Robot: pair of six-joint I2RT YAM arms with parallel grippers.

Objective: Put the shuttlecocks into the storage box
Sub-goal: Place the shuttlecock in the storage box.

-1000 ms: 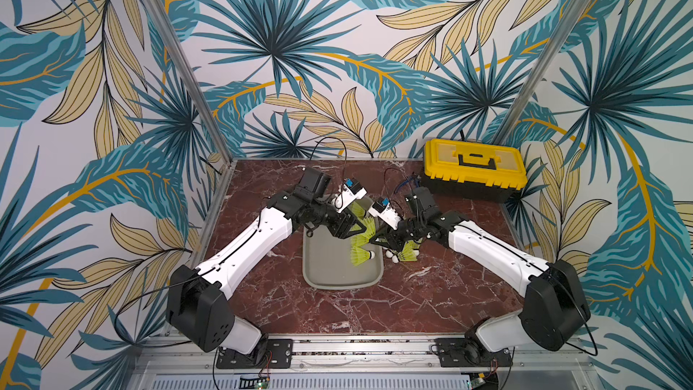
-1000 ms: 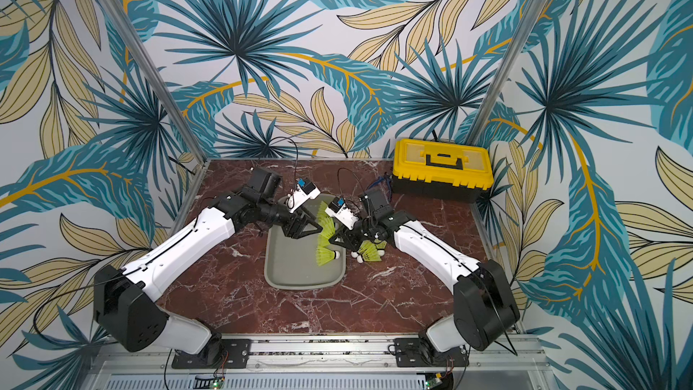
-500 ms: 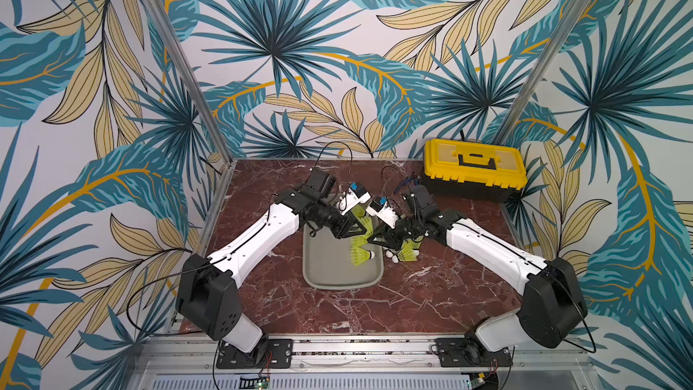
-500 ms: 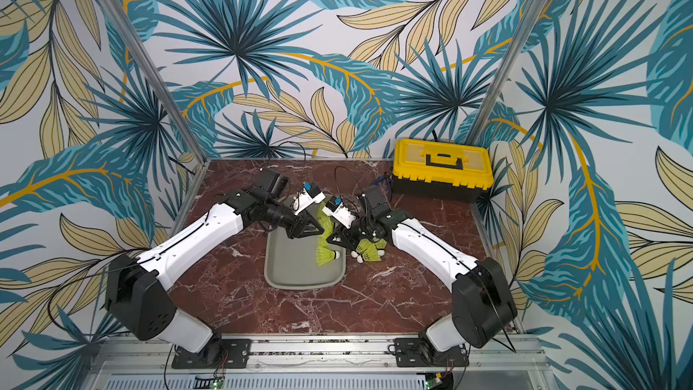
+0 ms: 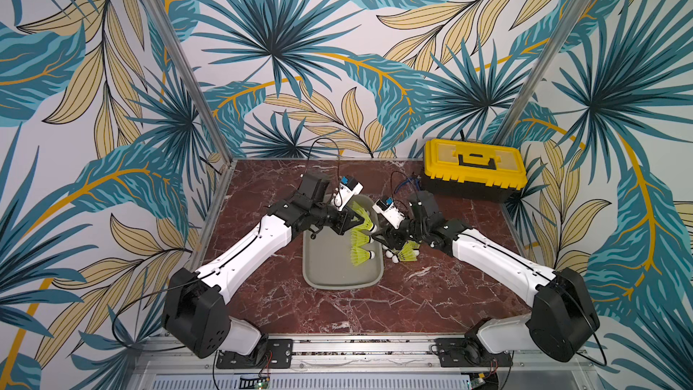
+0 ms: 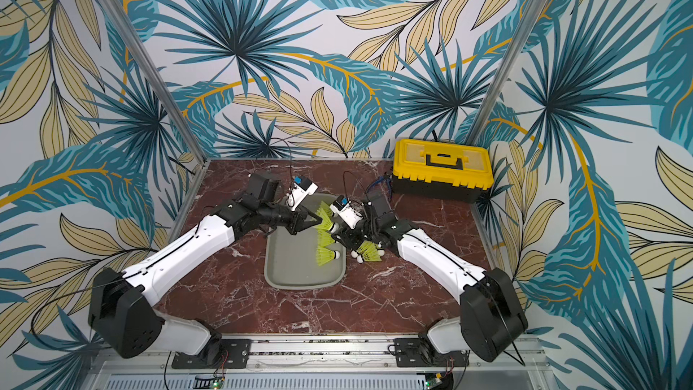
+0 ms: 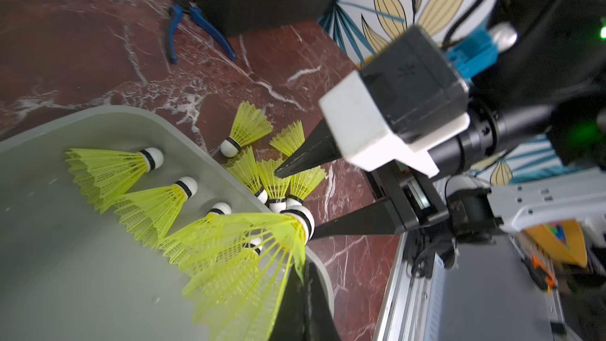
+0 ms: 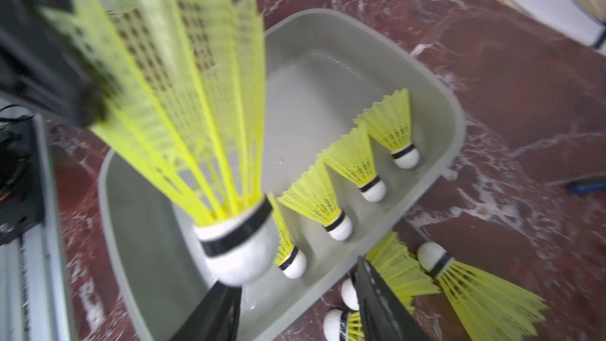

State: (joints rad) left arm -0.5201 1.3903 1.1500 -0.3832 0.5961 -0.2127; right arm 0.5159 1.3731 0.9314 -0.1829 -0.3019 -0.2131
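Note:
My left gripper (image 7: 305,293) is shut on the skirt rim of a neon yellow shuttlecock (image 7: 249,250), holding it over the right side of the grey storage box (image 5: 326,268). My right gripper (image 8: 295,310) stands open around the white tip (image 8: 239,254) of that shuttlecock, one finger (image 8: 213,313) just under it. Both grippers meet above the box's far right part, left (image 5: 350,219) and right (image 5: 379,237). Several shuttlecocks (image 8: 373,172) lie in a row inside the box along its right wall. Several more (image 5: 407,253) lie heaped on the table just right of the box.
A black toolbox with a yellow lid (image 5: 474,166) stands at the back right corner. Blue-handled pliers (image 7: 193,27) lie on the red marble table just left of it. The loose pile (image 6: 369,253) sits under my right wrist.
My left gripper shut on the shuttlecock's skirt. My right gripper, which had been shut on that shuttlecock, has opened.

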